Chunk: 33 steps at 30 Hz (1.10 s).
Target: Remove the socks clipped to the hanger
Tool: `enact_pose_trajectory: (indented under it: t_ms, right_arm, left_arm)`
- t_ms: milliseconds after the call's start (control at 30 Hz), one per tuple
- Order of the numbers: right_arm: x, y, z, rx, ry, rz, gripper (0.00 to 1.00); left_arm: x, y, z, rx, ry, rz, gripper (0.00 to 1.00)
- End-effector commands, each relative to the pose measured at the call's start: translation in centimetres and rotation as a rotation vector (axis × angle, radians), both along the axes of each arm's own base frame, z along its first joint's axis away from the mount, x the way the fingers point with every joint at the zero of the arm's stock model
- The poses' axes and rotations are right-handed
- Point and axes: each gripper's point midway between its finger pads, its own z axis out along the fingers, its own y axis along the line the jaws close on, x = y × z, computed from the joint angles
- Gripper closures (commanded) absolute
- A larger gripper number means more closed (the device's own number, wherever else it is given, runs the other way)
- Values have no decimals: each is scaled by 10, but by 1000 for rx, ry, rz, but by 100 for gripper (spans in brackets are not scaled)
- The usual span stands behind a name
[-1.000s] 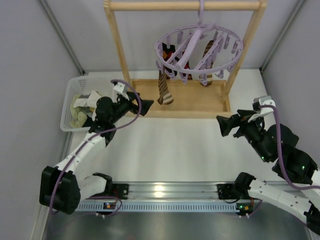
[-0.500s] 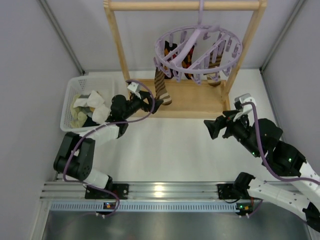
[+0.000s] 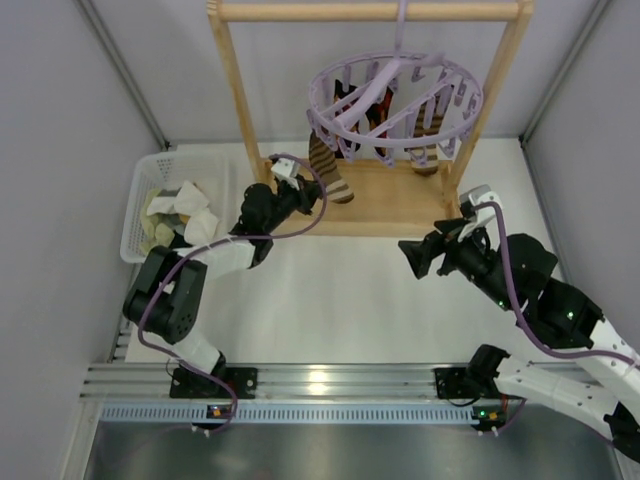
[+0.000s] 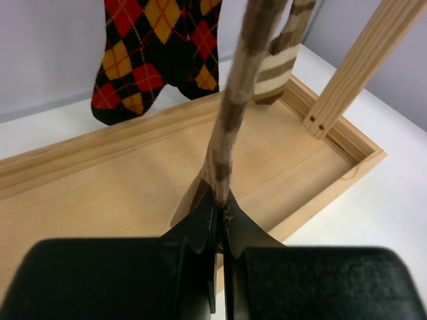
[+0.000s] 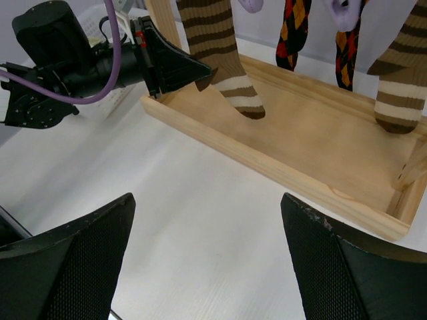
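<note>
Overhead view. The wooden rack (image 3: pixel 232 90) stands at 12 o'clock on the table. The lavender hanger (image 3: pixel 383 88) hangs by its hook from the rack's top bar, ring tilted.

The white basket (image 3: pixel 135 215), at 9 o'clock, holds pale cloth pieces (image 3: pixel 180 205).

The right gripper (image 5: pixel 207 227) is spread wide and holds nothing. It sits toward 3 o'clock, apart from the rack's base tray.

The left gripper (image 4: pixel 220 203) reaches to 11 o'clock, over the tray's near edge, pinched tight on the heel of a brown striped sock (image 4: pixel 233 113). This sock runs taut up to the hanger.

Argyle socks (image 4: pixel 150 53) and a second striped sock (image 5: pixel 393 93) hang clipped behind it.
</note>
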Motion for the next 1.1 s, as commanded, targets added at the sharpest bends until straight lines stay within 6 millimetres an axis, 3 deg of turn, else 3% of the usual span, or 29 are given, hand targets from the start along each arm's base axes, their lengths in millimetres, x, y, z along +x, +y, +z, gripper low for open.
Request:
enact_pose_trajectory:
  t_ms: [0, 67, 233, 267, 433, 467, 500, 600, 867, 900, 1067]
  right_arm:
    - [-1, -2, 28, 86, -68, 2, 14]
    - [-3, -3, 32, 111, -72, 1, 14]
    - [-8, -13, 50, 190, -96, -22, 15]
    - [-9, -15, 53, 203, -96, -30, 15]
    - [-12, -32, 72, 255, -128, -77, 15]
    - [-12, -33, 74, 254, -129, -81, 16]
    - [-12, -35, 76, 255, -131, -91, 15]
    - [-12, -40, 93, 260, -142, -103, 16]
    - [-7, -36, 111, 224, -143, -109, 17]
    - [-5, -33, 116, 218, -143, -106, 17]
    - [7, -17, 118, 126, -94, -97, 18]
  left_arm:
    - [-7, 7, 57, -58, -161, 88, 100]
    - [-11, 15, 69, -76, -178, 149, 100]
    - [-39, 3, 69, -47, -148, 229, 100]
    - [-49, -10, 62, -19, -127, 209, 100]
    - [-78, -26, 64, 38, -128, 251, 100]
    - [-92, -39, 62, 56, -123, 229, 100]
    - [-92, -36, 60, 74, -116, 280, 100]
    - [-113, -57, 56, 111, -103, 265, 100]
    - [-149, -104, 54, 295, -150, 339, 100]
    - [-151, -108, 61, 307, -166, 347, 100]
    - [-169, -131, 53, 385, -197, 358, 100]
